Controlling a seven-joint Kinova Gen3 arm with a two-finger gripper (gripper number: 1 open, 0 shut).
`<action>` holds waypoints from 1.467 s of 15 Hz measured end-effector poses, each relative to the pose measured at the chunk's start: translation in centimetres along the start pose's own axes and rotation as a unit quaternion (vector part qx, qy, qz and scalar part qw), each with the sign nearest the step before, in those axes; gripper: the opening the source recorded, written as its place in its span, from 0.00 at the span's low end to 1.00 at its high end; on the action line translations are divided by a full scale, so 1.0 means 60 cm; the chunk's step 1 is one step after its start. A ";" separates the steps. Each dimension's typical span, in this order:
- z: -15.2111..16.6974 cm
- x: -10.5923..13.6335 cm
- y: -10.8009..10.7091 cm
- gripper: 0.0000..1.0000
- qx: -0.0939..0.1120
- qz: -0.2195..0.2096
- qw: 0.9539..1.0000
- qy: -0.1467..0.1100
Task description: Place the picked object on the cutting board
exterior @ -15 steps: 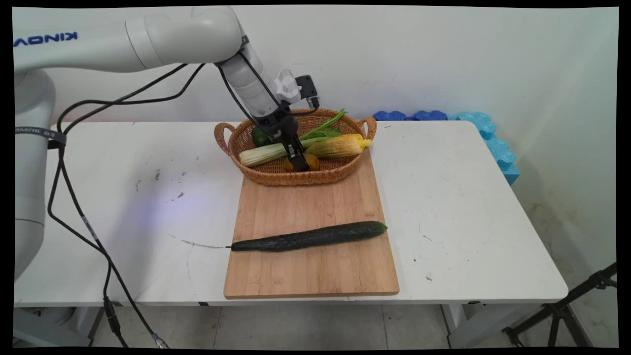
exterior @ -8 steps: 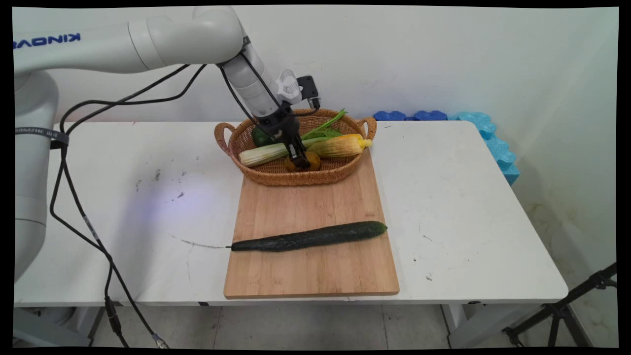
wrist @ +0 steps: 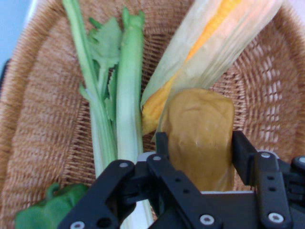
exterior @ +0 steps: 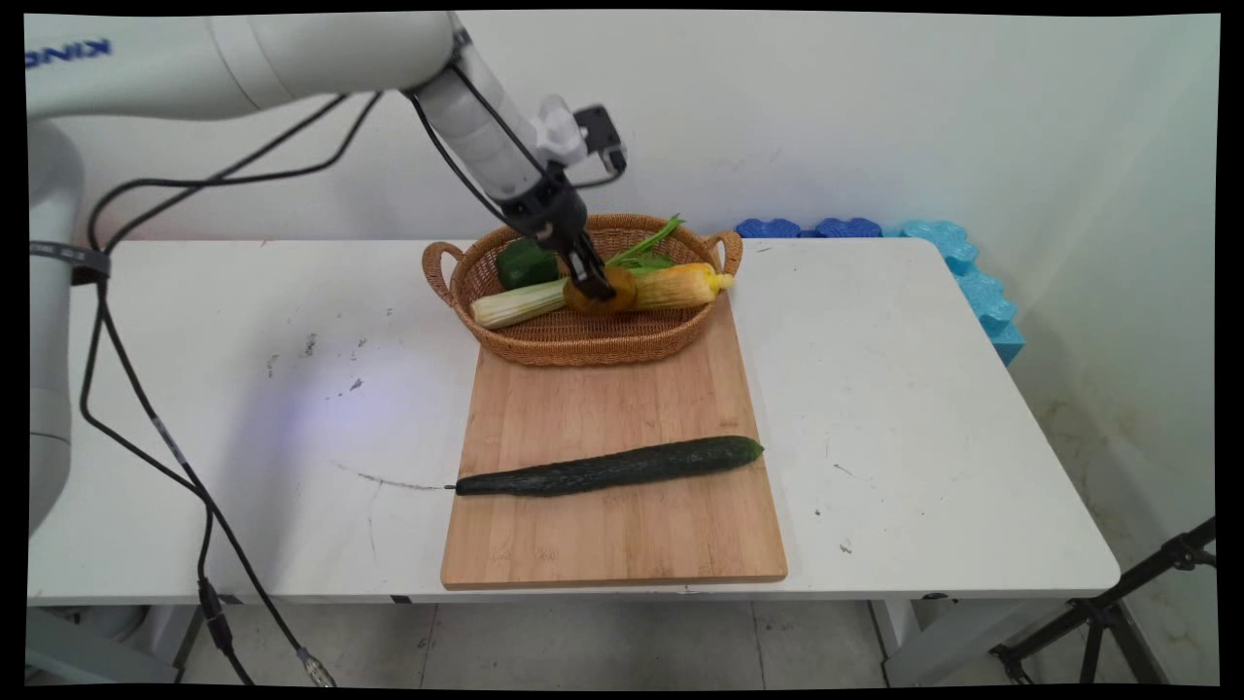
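The hand (exterior: 595, 287) grips an orange-brown pepper (wrist: 202, 138) between both fingers, above the basket (exterior: 457, 282) in the upper middle of the frame. Best kept steady, clear of the corn (exterior: 680, 286) and celery (exterior: 515, 303).

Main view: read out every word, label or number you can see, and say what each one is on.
"KIN": blue letters, upside-down and cut off at the picture's edge, on the white arm link.
Pale lettering on the black band round the arm's column: too small to read.
Hand view: no text.
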 end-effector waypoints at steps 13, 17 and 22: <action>-0.240 0.004 0.145 0.00 -0.034 -0.057 0.995 0.077; -0.255 -0.015 0.214 0.00 -0.057 -0.067 0.993 0.077; -0.229 -0.056 0.298 0.00 -0.082 -0.070 0.992 0.062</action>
